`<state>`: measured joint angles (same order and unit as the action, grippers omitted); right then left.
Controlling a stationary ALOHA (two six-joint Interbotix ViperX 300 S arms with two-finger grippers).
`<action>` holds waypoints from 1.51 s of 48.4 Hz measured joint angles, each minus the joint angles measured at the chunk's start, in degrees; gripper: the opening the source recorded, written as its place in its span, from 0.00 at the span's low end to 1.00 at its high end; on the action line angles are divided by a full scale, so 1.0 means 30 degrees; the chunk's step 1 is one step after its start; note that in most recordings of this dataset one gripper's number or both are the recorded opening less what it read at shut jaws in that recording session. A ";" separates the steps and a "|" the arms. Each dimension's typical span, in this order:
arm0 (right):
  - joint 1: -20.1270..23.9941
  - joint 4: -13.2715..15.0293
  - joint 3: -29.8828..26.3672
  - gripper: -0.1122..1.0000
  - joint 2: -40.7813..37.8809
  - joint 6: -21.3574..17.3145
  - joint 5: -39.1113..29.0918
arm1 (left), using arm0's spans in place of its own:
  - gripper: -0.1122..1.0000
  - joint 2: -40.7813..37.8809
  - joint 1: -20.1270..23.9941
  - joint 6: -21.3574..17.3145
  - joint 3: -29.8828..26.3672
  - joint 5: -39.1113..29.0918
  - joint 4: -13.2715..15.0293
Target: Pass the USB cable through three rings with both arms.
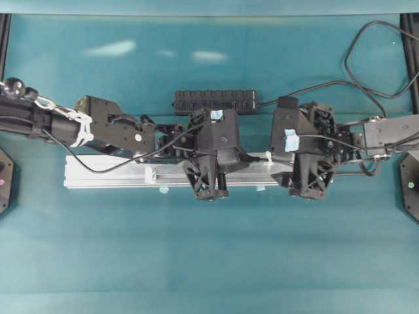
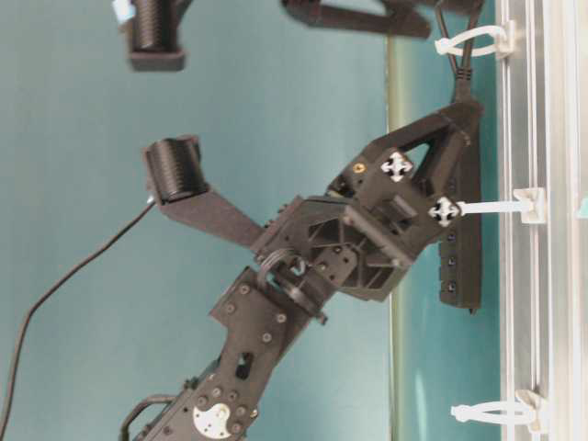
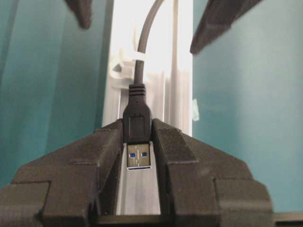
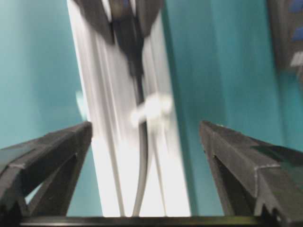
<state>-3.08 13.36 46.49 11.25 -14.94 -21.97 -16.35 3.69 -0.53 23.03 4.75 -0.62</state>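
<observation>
Left gripper (image 3: pixel 138 156): its black lattice-framed jaws are closed on the small rectangular black plug of the USB cable (image 3: pixel 137 118), the plug's metal end with its blue insert facing the wrist camera. Right gripper (image 4: pixel 144 142): its jaws stand wide apart with nothing between them, straddling the cord over the rail; this view is blurred. From the held plug the thin black cord runs along the silver aluminium rail (image 1: pixel 111 173) and through one white translucent plastic ring (image 3: pixel 124 71) just beyond the left jaws; the overhead view places that ring (image 1: pixel 268 159) between the two grippers. The table-level view shows all three rings standing on the rail: the cord passes through the top one (image 2: pixel 470 41), while the middle ring (image 2: pixel 496 209) and the bottom ring (image 2: pixel 491 413) appear unthreaded. Progress, as judged: one ring done, two left, the plug now carried by the left arm. A black multi-port hub bar (image 1: pixel 215 99) lies on the teal table (image 1: pixel 209 248) behind the rail.
</observation>
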 measured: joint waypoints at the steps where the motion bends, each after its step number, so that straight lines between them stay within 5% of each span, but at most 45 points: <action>1: 0.0000 0.0029 -0.0117 0.75 0.0000 0.0000 0.0000 | 0.30 0.0059 0.0000 0.0000 0.0029 0.0000 0.0000; 15: 0.0117 0.0264 -0.1582 0.75 -0.1025 0.0000 0.0059 | 0.30 0.1201 0.0029 0.0000 0.0439 -0.0586 0.0000; 39: 0.0117 0.0322 -0.1318 0.69 -0.1611 0.0000 0.0996 | 0.30 0.1553 0.0029 -0.0029 0.0498 -0.0732 0.0000; 46: 0.0117 0.0322 -0.1289 0.58 -0.1934 0.0000 0.1289 | 0.30 0.1553 0.0029 0.0000 0.0498 -0.0703 0.0000; 61: 0.0117 0.0322 -0.1436 0.11 -0.2197 0.0029 0.1670 | 0.30 0.1553 0.0029 -0.0029 0.0586 -0.0791 0.0000; 73: 0.0059 0.0322 -0.1465 0.03 -0.2256 0.0000 0.2080 | 0.30 0.1670 0.0000 -0.0088 0.0674 -0.1406 0.0000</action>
<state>-2.90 14.33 42.10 4.48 -14.94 -15.73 -11.34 3.69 -0.79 25.05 0.53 -0.62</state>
